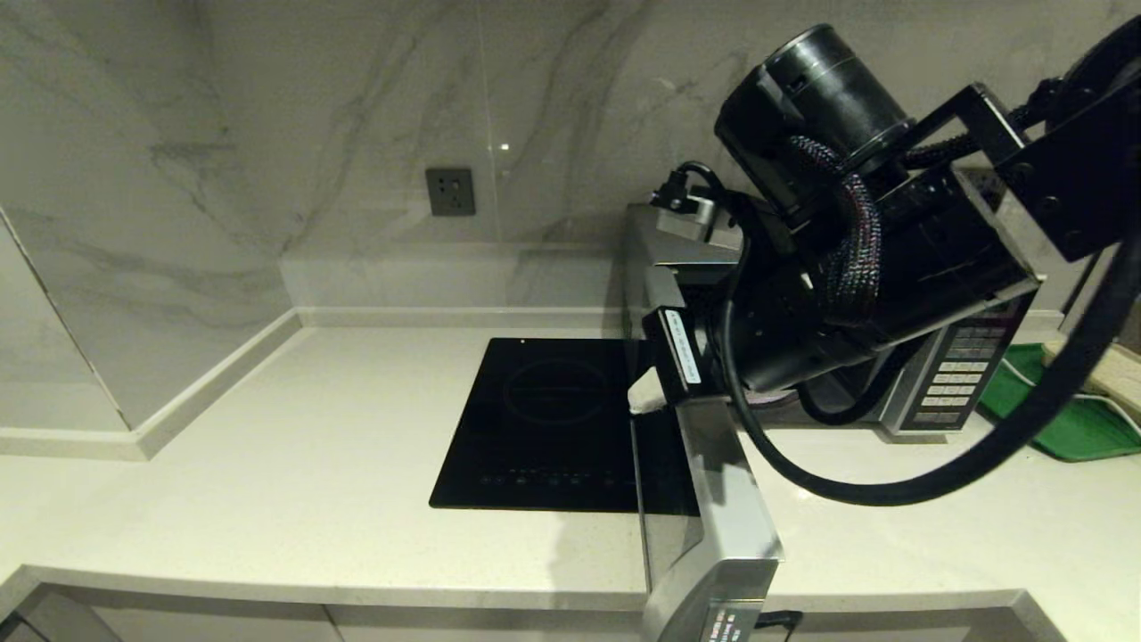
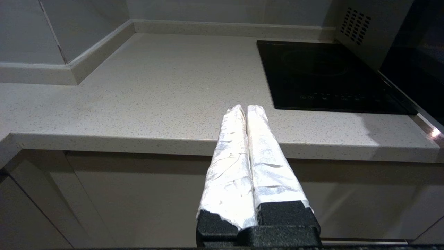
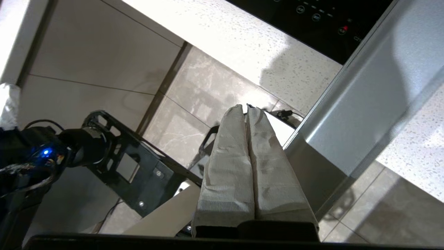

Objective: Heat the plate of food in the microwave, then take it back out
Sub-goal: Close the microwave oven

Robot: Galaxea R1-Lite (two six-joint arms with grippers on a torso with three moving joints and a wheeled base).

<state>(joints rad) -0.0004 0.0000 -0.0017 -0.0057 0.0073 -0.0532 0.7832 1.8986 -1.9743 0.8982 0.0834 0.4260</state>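
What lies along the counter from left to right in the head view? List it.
Wall socket → cooktop → open microwave door → microwave button panel → green tray.

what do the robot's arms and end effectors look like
The right arm is black, with a fat cylindrical joint, a braided cable sleeve, a thick black hose and a white label. Both the right end effector and the left end effector have long fingers wrapped in white crinkled material on black bases.
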